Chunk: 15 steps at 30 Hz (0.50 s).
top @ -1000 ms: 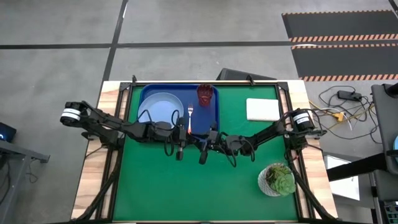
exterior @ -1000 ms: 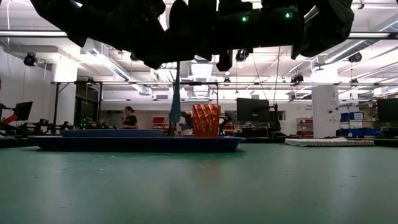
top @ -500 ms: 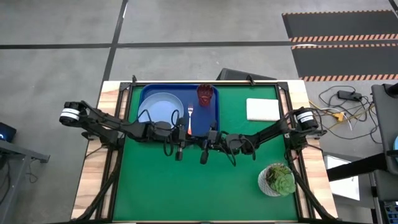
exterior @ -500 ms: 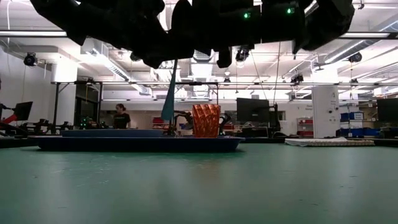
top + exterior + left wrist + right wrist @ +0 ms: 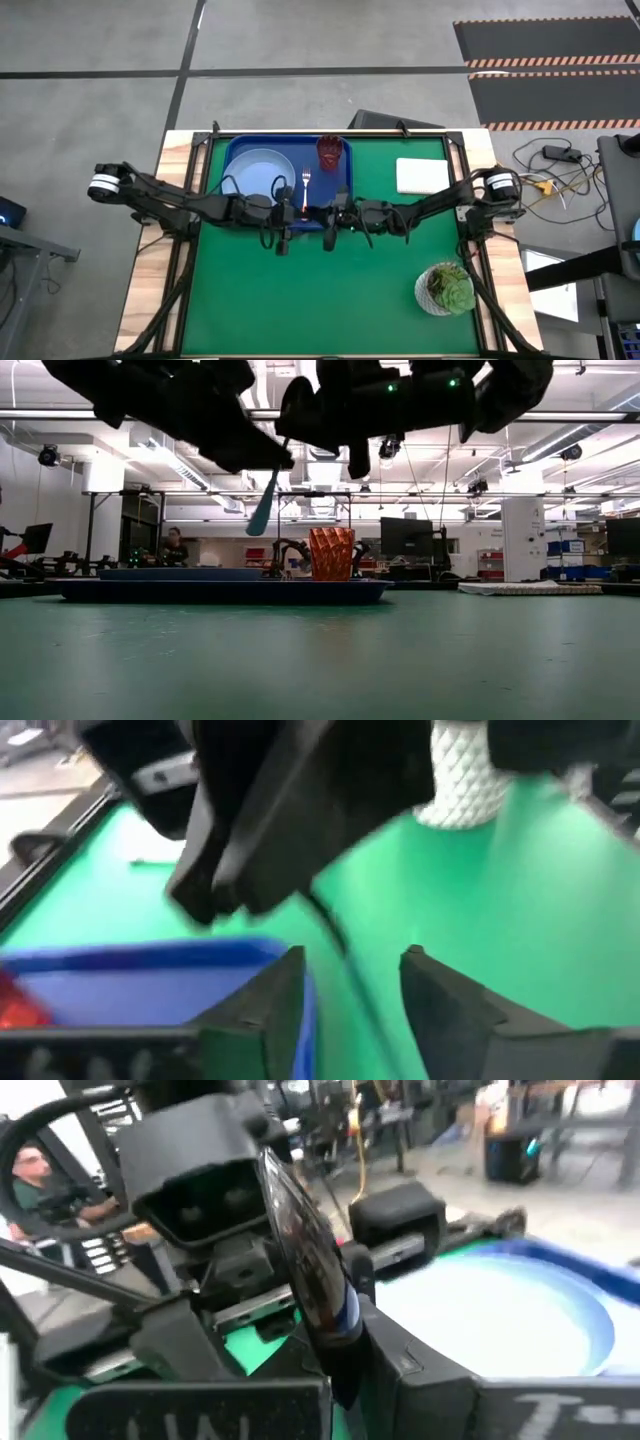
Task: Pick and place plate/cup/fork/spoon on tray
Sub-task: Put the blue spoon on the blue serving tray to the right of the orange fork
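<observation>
On a green table mat, the dark-blue rectangular plastic tray [image 5: 288, 177] carries the pale-blue round plate [image 5: 258, 173], orange-handled fork [image 5: 305, 192] and amber textured cup [image 5: 330, 152]. The right gripper [image 5: 331, 219], at the tray's near edge, clamps the light-blue-handled spoon [image 5: 264, 508]. The left gripper [image 5: 284, 226], beside it, is spread narrowly apart and holds nothing. No writing is legible.

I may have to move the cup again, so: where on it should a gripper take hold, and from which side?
Probably the cup's upper wall, coming from straight above. It stands upright, mouth up, in the far right corner of the tray, and the fork lies close beside it.
</observation>
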{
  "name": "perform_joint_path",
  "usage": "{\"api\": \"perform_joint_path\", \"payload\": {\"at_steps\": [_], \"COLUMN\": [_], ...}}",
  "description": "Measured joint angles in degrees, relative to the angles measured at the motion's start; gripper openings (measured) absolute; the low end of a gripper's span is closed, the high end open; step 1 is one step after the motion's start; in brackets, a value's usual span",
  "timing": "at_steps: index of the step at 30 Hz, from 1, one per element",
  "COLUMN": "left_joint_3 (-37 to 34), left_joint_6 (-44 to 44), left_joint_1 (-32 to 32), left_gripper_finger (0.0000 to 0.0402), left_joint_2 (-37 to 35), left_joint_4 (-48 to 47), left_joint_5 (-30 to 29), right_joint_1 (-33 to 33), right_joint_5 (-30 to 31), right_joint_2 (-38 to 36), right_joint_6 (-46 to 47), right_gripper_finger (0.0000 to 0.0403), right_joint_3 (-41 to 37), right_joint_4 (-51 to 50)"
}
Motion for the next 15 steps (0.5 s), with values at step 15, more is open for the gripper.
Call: {"api": "perform_joint_path", "payload": {"at_steps": [15], "left_joint_3": [-3.4], "left_joint_6": [-0.6], "left_joint_1": [-0.2], "left_gripper_finger": [0.0189], "left_joint_2": [-16.6], "left_joint_4": [-15.6], "left_joint_5": [-7.2], "right_joint_1": [-18.9], "right_joint_5": [-23.4], "right_joint_2": [-2.9], "right_joint_6": [19.6], "right_gripper_finger": [0.0009], "right_joint_3": [7.4], "right_joint_4": [-28.3]}}
